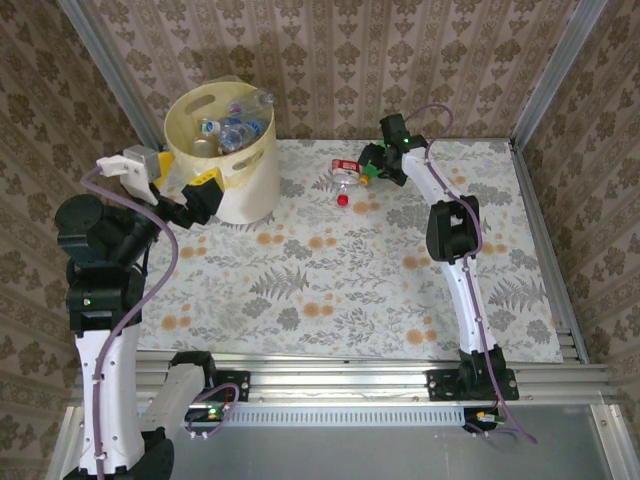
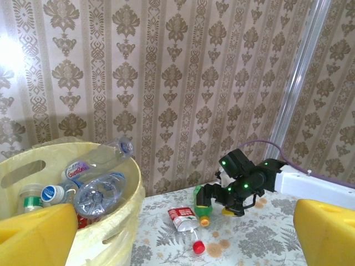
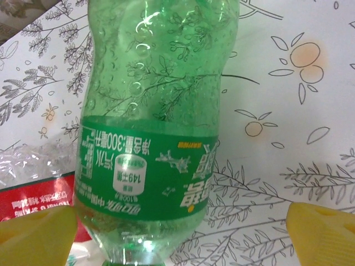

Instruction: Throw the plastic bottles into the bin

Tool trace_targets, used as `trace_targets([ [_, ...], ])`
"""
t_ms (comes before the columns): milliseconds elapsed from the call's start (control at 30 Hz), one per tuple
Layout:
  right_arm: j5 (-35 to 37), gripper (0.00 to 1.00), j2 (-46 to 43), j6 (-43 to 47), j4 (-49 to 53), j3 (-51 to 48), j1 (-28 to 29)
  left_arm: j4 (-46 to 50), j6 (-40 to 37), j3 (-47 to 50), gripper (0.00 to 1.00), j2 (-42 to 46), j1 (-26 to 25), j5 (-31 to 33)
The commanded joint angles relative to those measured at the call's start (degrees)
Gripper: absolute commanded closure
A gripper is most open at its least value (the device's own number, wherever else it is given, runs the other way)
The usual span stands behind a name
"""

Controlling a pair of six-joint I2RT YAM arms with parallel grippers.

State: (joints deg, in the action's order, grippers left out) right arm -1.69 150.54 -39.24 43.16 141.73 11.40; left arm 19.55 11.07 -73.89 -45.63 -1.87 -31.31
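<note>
1. Right of the bin (image 1: 252,190), well apart from it and close to the far wall: a green bottle (image 3: 150,138), lying flat on the surface (image 1: 330,290).
2. Straddling that bottle: the right end effector (image 3: 180,221), spread wide, one yellow finger (image 3: 33,230) just beside the plastic, the other with a plain gap to it. No grip visible yet.
3. Long axis of the green bottle: crosswise to the line between the two fingers, neck end toward the wrist camera. Judged well set for closing across the labelled body.
4. Between the green bottle and the bin, just beside the green one: a crushed clear bottle (image 1: 345,172) with a red label and red cap. Touching or merely close, cannot tell.
5. Nearer arm for both loose bottles: the right. At the bin's near side, just beside its wall: the left end effector (image 1: 204,192), opened wide, holding nothing.
6. Inside the bin: several plastic bottles (image 1: 232,130), piled up to the rim, one clear bottle sticking up over it.
7. Likely risk on closing: a nudge to the crushed neighbour, or the smooth green body rolling out sideways.
8. Surface: pale cloth printed with leaves and orange fruit.
9. Around it: beige damask wallpaper (image 1: 350,60) on three sides, with metal frame posts (image 1: 560,68) at the corners behind the bin.
</note>
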Motion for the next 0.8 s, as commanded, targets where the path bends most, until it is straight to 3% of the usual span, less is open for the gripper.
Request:
trace_targets([
  [0, 1.3, 0.02, 2.6, -1.0, 2.6, 3.2, 0.0, -2.5, 1.5, 0.8, 0.00, 0.6, -0.4, 0.2],
  [167, 0.7, 0.03, 5.5, -0.8, 2.6, 7.1, -0.1, -3.1, 2.8, 1.9, 0.00, 1.2, -0.5, 1.8],
  [300, 0.1, 0.09, 6.8, -0.8, 2.7, 8.5, -0.1, -3.3, 3.5, 2.3, 0.00, 1.0, -0.7, 1.7],
  [567, -0.3, 0.33, 6.9, 1.1, 2.9, 8.1, -0.2, -4.1, 4.3, 2.6, 0.00, -0.4, -2.1, 1.0],
  [667, -0.2, 0.41, 5.0, 1.6, 2.0, 5.5, -0.1, -4.4, 3.4, 2.9, 0.00, -1.5, -5.0, 0.5],
  [767, 0.1, 0.49, -0.1, 1.1, -2.3, -3.3, 0.0, -3.0, 0.4, 3.0, 0.00, -2.5, -10.7, 4.0],
])
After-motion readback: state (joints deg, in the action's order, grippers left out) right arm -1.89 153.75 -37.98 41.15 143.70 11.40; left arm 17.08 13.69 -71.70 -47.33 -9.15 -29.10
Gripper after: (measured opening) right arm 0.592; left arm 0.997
